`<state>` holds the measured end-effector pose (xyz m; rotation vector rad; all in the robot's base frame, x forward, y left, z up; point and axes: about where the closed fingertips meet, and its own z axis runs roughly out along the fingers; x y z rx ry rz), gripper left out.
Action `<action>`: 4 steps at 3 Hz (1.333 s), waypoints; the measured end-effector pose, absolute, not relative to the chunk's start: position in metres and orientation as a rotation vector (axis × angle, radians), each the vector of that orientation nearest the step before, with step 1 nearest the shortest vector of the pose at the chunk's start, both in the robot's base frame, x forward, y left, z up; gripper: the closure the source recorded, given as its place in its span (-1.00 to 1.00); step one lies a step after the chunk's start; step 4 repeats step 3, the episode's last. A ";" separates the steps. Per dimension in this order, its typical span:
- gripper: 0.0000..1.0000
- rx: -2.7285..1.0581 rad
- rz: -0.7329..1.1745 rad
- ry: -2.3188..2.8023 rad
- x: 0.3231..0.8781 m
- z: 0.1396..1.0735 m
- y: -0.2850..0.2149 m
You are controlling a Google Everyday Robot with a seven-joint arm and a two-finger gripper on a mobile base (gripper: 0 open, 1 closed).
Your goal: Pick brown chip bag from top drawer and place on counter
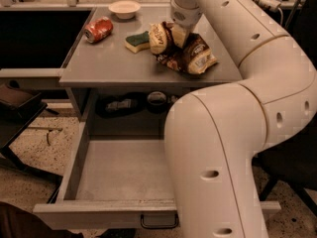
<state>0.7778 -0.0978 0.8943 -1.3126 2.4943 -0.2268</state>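
The brown chip bag (190, 56) lies crumpled on the counter (109, 63) at its right, with one cream end raised towards the sponge. My gripper (179, 35) comes down from above and sits right at the bag's upper middle, touching it. The top drawer (124, 170) is pulled fully out below the counter. Its grey bottom is bare where it shows, and its wire handle (158, 222) is on the front. My arm hides the drawer's right part.
A yellow sponge with green top (137, 40) lies just left of the bag. A red soda can (98, 29) lies at the counter's back left and a white bowl (124, 8) at the back. Dark items (121, 104) sit in the recess behind the drawer.
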 end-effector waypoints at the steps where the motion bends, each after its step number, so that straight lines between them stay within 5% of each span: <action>1: -0.76 -1.313 -0.227 2.494 0.778 0.894 -0.098; 2: -1.00 -1.313 -0.227 2.494 0.778 0.894 -0.098; 4: -1.00 -1.313 -0.227 2.494 0.778 0.894 -0.098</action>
